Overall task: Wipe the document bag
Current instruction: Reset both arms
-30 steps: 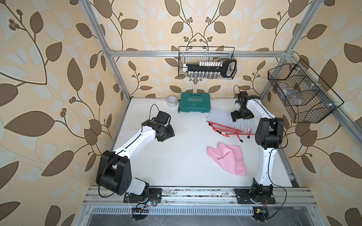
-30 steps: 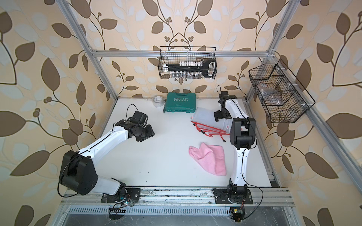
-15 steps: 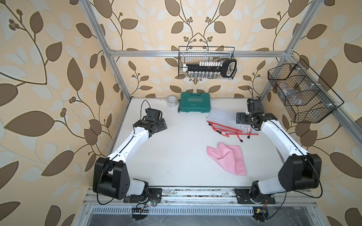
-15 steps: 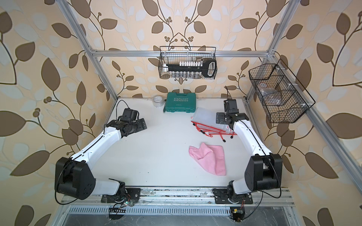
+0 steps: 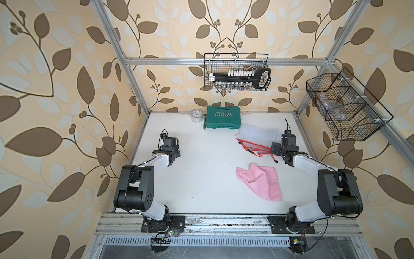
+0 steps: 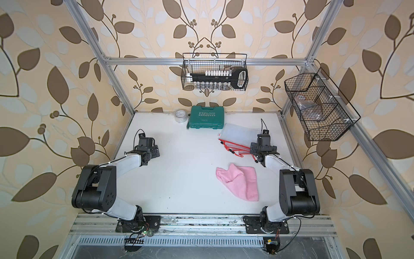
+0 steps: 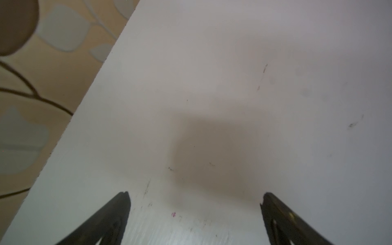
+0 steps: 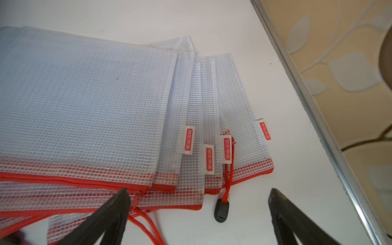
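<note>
Pulled back from the far wall, the right end effector (image 8: 198,194) gapes wide above the zip edge of the document bag stack (image 8: 84,95), likely to steady it; left end effector (image 7: 195,196), also wide, hovers over bare counter (image 7: 212,63).

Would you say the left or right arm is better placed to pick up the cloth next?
Right, probably: the right gripper hangs open at the bags, with the cloth close by on its side. The left gripper is over bare table, farther off.

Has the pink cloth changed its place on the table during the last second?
No. The pink cloth lies at the same spot, with the same offset from the green tool case.
</note>
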### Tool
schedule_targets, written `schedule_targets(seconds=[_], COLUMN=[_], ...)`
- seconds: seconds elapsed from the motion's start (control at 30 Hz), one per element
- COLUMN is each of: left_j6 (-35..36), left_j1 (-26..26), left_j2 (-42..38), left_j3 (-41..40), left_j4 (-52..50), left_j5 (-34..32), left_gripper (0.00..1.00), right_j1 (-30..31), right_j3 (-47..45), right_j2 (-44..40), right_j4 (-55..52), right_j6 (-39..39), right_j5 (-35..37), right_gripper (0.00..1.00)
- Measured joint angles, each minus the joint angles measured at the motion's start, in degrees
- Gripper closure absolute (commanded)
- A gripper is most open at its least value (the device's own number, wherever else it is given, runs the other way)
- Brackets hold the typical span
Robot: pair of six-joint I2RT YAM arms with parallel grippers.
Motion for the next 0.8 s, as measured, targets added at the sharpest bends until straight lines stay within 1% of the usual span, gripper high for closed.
schedule_targets(seconds=[0.17, 0.37, 0.43, 0.5, 0.6, 0.73, 0.8], left_j6=[1.3, 3.5, 4.4, 5.2, 6.1, 6.6, 6.6], left_j1=[0.8, 1.0, 0.3, -0.4, -1.1, -1.2, -1.2], left_j2=[0.1, -1.0, -1.9, -1.9, -1.8, -1.8, -1.8], left_j3=[-4.9, -10.8, -13.9, -16.3, -18.1, -18.1, -18.1], left_j4=[9.1, 21.2, 25.6, 29.7, 32.9, 36.2, 37.0], left_j5=[3.0, 6.3, 6.6, 7.0, 7.2, 7.5, 7.5], left_gripper=[0.01, 0.01, 0.01, 0.01, 0.01, 0.01, 0.01], right_j1=[-3.6, -3.8, -3.7, -3.2, -1.8, 3.4, 4.6], right_j3=[-5.4, -11.8, -15.3, -17.9, -18.6, -19.0, -19.5], right_j2=[-1.2, -4.7, -6.2, -6.4, -5.7, -1.6, -0.2], right_j4=[7.4, 15.3, 21.7, 26.1, 28.5, 36.9, 38.5], right_j6=[0.5, 0.8, 1.0, 0.9, 0.1, -3.4, -4.4], right_j5=[-0.6, -1.4, -2.8, -3.4, -4.4, -4.3, -4.4], right_gripper=[0.02, 0.02, 0.02, 0.02, 0.02, 0.02, 0.02])
